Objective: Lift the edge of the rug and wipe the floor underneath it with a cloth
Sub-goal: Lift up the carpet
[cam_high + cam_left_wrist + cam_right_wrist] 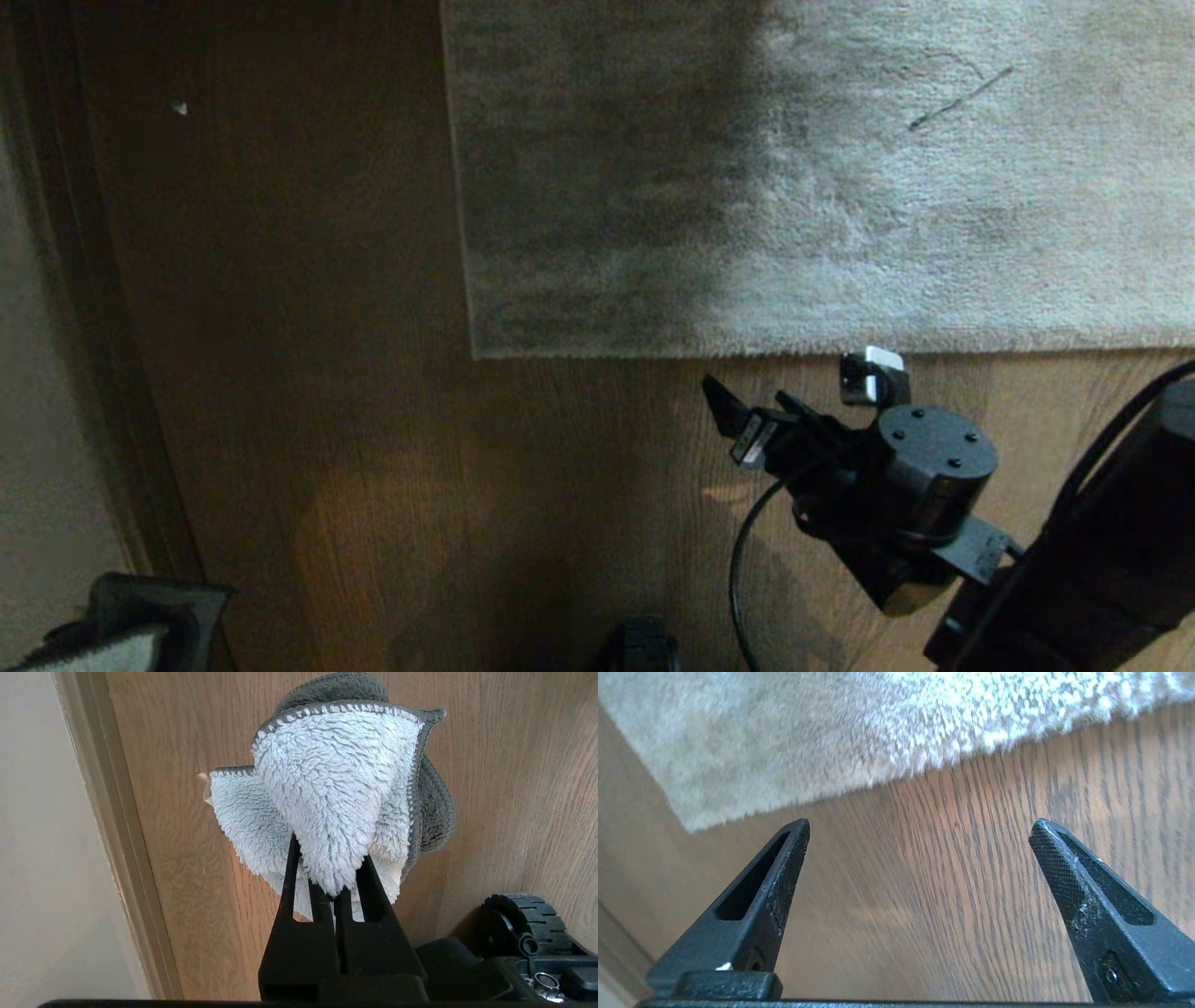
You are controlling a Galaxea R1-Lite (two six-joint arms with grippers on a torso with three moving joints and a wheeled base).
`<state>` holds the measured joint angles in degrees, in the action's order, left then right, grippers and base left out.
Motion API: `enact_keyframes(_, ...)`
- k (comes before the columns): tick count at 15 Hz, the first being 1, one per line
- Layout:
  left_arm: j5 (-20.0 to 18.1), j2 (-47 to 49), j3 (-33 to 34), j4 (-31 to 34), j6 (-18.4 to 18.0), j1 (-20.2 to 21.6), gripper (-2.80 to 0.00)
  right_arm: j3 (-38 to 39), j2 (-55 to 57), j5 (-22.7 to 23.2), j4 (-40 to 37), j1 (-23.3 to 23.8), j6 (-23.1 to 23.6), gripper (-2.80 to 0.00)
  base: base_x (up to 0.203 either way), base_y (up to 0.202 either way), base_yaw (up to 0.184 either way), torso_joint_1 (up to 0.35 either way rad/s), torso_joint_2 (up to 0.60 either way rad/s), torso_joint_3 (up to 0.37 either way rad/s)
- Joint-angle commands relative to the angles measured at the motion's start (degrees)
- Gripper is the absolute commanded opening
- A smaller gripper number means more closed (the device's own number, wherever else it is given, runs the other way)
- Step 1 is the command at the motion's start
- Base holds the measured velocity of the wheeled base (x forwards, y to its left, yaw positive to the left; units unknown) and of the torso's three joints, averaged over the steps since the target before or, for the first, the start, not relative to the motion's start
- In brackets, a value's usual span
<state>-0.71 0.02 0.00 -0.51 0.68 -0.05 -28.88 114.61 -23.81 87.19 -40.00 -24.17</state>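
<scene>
At the lower left of the head view only a scrap of the cloth (103,651) peeks in, while the left wrist view shows the left gripper (337,891) clamped tight on its fluffy folds above the floor (327,420). Further right, the right gripper (794,397) hovers low just short of the rug edge (747,352). Its wrist view shows the jaws spread wide and empty, the rug's hem lying flat beyond them.

I'm seeing the rug (822,177) running off the head view's top and right edges. Nearest the rug edge (859,784), the floor (924,896) is blurring. The cloth (103,649) is showing only a cut-off corner far from the rug.
</scene>
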Motion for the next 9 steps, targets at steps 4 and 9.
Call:
enact_keyframes(4,0.0,-0.02,0.0,-0.02,0.02,0.04,-2.8,-6.9,4.13,-0.35,2.77,-0.08,-0.35,0.0,0.0,0.0,0.0,0.0,0.0,0.0)
enact_keyframes(9,0.0,-0.02,0.0,-0.02,0.02,0.05,-2.8,-14.34,6.87,-0.36,2.77,-0.85,-0.18,0.0,0.0,0.0,0.0,0.0,0.0,0.0)
